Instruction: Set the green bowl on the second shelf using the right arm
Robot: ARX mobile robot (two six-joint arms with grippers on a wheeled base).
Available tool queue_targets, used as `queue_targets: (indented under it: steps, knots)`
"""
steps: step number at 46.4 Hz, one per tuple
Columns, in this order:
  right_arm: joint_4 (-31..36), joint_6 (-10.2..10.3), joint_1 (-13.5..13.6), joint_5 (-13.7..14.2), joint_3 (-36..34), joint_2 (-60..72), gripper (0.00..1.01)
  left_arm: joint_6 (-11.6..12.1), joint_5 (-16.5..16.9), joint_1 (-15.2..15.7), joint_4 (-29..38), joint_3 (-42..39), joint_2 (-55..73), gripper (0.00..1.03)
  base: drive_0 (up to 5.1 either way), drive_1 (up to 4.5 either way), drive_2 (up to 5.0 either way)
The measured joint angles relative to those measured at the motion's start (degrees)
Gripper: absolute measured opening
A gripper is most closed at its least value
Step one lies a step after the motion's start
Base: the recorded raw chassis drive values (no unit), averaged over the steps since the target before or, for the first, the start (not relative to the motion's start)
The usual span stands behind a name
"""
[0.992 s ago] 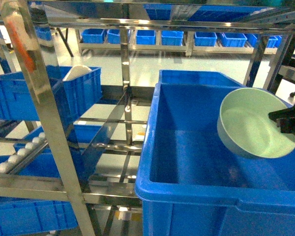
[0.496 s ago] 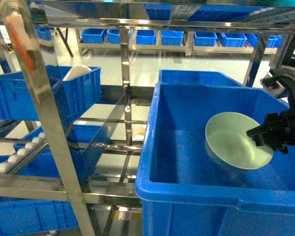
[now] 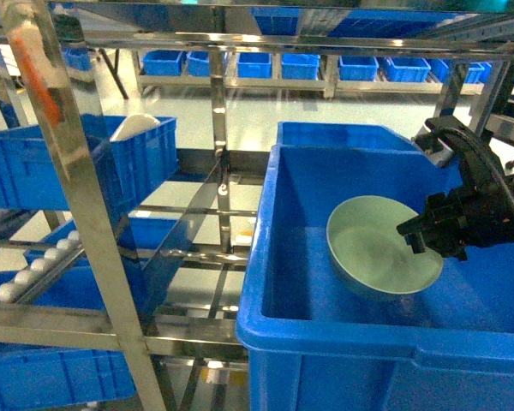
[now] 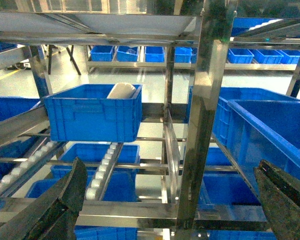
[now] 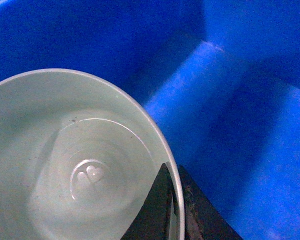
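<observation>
1. Since a second ago the green bowl [image 3: 379, 247] has travelled left and down inside the large blue bin [image 3: 325, 342], and is still held steeply tilted, much as before.
2. Right gripper [image 3: 421, 231] has followed it in from the right edge of the head view; its cable and wrist now show above the bin's far right corner.
3. Right fingers [image 5: 155, 210] are closed on the bowl's rim, one inside the wall and one outside, as the right wrist view shows plainly.
4. Bowl sits low in the bin, over its floor towards the right half; whether its base already touches the floor I cannot tell.
5. Left gripper [image 4: 170, 200] hangs back, fingers spread wide apart, holding nothing, facing the steel rack [image 3: 68, 171] with its smaller blue bin [image 4: 92, 112] and the white domed object [image 4: 121, 91].
6. To finish well, I judge the arm should ease down until the base rests flat, bringing the rim level so it does not tip.
7. Release should come only once the bowl is bearing its own weight; the inner finger should then lift straight up, clear of the thin rim.
8. Dragging sideways while withdrawing risks flipping the light bowl.
</observation>
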Motion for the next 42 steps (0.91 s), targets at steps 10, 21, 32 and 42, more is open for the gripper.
queue_targets:
  steps: [10,21,32,42]
  knots:
    - [0.22,-0.02,-0.17,1.2,-0.17,0.0,0.32,0.0,0.0,0.0,0.0,0.0,0.0,0.98,0.0,0.0,0.0]
    - [3.67,0.46,-0.2,2.95,-2.84,-0.55,0.69,0.0,0.0,0.0,0.0,0.0,0.0,0.98,0.0,0.0,0.0]
    - [13.55,4.17,-0.17,9.25,-24.46,-25.18,0.98,0.0,0.0,0.0,0.0,0.0,0.0,0.98,0.0,0.0,0.0]
    - [-13.38,10.43,6.97,16.39,-44.39,-87.69,0.98,0.0,0.0,0.0,0.0,0.0,0.0,0.98,0.0,0.0,0.0]
